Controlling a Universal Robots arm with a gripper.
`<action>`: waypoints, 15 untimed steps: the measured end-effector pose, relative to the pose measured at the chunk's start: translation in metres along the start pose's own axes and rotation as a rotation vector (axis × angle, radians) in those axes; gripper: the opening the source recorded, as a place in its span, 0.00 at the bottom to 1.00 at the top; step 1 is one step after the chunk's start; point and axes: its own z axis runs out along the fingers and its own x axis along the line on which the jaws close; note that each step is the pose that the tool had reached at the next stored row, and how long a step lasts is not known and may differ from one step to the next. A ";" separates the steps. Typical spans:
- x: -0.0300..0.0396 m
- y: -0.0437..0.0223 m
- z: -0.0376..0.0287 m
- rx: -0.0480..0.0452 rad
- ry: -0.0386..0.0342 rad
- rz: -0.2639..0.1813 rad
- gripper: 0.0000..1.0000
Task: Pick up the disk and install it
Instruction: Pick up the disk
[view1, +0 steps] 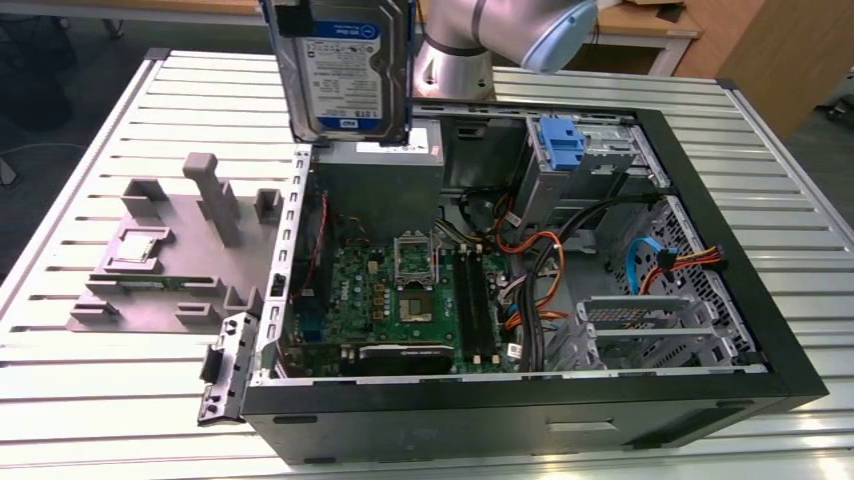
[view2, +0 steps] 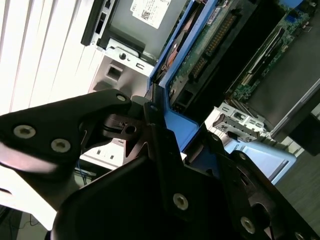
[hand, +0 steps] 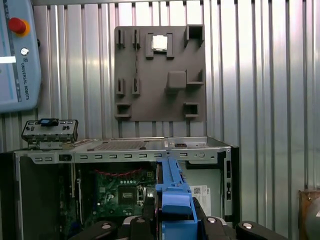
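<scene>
Disk (view1: 336, 68) hangs upright, label showing, raised above one wall of the open computer case (view1: 534, 425). I read the gripper (view2: 165, 125) as clamped on the disk's blue rail (hand: 175, 200), one finger each side.

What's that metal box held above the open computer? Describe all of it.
A flat rectangular silver-metal hard drive with a white-and-blue label on one face, a green circuit board on the other, and blue plastic rails along its edges. It hangs upright above the open black computer case, clamped by its rail in the black claw.
</scene>
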 end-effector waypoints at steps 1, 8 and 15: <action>-0.0001 -0.0018 0.0001 0.0001 -0.0001 0.000 0.37; -0.0005 -0.0118 0.0006 -0.0002 0.0002 0.007 0.37; -0.0008 -0.0192 0.0009 -0.0010 0.0005 0.013 0.37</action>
